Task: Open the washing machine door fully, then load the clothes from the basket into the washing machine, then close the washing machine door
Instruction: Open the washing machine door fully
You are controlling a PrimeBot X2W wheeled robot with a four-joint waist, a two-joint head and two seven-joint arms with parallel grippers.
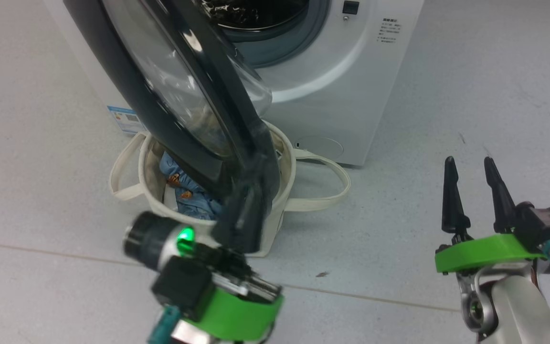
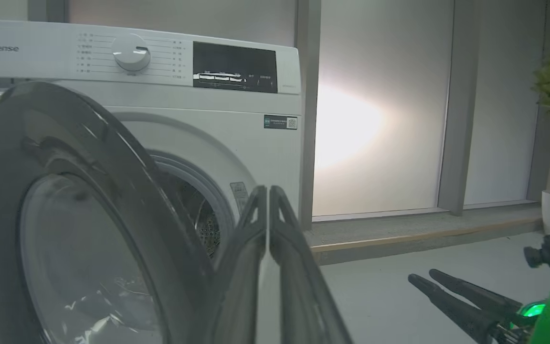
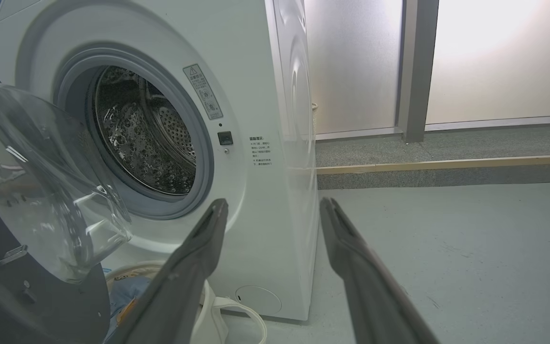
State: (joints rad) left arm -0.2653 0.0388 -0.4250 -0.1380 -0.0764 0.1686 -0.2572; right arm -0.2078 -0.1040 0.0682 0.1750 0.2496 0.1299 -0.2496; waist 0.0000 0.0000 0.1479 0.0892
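Washing machine door (image 1: 174, 95) was seen standing partly open in the head view, its edge running from 11 to 5 o'clock and its glass bowl turned toward the drum at 1 o'clock. The basket (image 1: 275, 224) and the clothes (image 1: 194, 196) were partly covered by it, in front of the washing machine (image 1: 342, 95). The left gripper (image 2: 268, 190) was nearly shut, empty, by the door's lower rim. The right gripper (image 1: 467, 162), at 4 o'clock, was spread wide, empty.

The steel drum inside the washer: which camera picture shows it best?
The right wrist view. There the drum faces the camera through the open mouth, its perforated wall plain. The head view catches a dark slice at its top edge; the left wrist view gives a narrow strip past the door rim.
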